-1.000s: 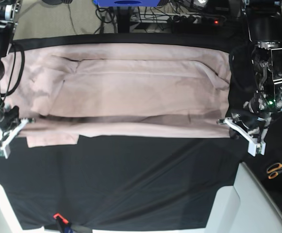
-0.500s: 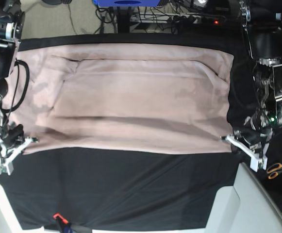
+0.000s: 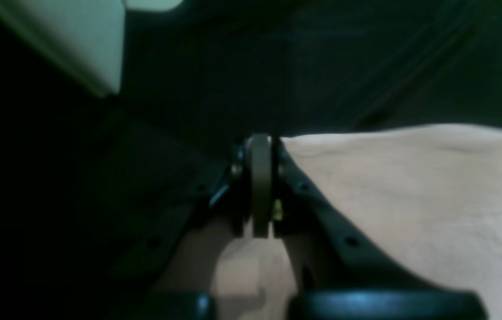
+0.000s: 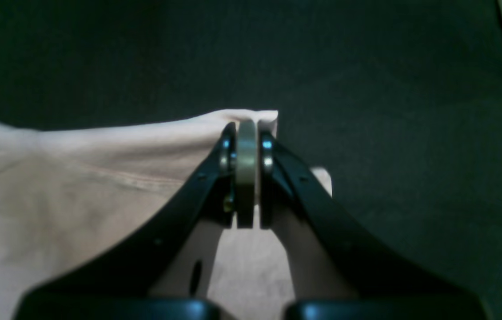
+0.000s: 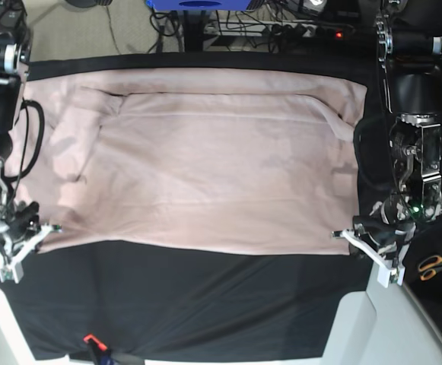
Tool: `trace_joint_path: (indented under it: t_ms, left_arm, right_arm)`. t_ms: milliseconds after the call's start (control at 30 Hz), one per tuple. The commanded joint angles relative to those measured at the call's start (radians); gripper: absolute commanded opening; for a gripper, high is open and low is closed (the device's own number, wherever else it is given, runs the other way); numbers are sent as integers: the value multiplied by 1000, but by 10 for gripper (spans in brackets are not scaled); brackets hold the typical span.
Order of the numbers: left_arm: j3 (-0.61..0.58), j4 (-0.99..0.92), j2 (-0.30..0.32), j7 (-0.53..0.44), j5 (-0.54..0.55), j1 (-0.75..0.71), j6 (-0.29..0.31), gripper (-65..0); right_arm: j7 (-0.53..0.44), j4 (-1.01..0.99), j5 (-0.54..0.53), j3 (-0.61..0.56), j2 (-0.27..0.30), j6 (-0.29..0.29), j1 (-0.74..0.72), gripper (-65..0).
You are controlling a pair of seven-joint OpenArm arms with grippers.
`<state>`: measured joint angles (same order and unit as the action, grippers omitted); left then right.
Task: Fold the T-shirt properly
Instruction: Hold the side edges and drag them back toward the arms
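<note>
While both claws are clenching the T-shirt, the garment is lying spread across the black tablecloth. Left gripper is pinching the shirt's near corner on the base view's right; right gripper is pinching the opposite near corner. Scissors are lying beside the table's edge.

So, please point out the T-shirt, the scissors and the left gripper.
T-shirt [image 5: 205,167]: base view, middle of the cloth.
Scissors [image 5: 434,266]: base view, orange handles.
Left gripper [image 5: 339,234]: base view, closed tips at the shirt's corner.
</note>
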<state>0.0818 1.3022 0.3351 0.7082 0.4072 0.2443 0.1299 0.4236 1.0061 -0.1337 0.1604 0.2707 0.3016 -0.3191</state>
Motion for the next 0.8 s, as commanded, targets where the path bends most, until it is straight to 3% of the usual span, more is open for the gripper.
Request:
trace_joint_path:
  t_ms: [0,133,300,767]
  left_arm:
    - [9,15,6,-19,3,25,-5,-650]
    - [8,-17,-20,-19,-70,43,-5,-650]
    - [13,-31,-66,-20,-169,45,-5,-650]
    - [19,-3,-70,-20,-167,33,-5,-650]
  right_arm:
    - [-42,7,-10,9,16,-5,-35,-650]
    - [-95,-23,-10,24,17,-52,-36,-650]
    - [-98,-37,-10,28,17,-54,-38,-650]
    - [-36,-37,-10,18,17,-54,-16,-650]
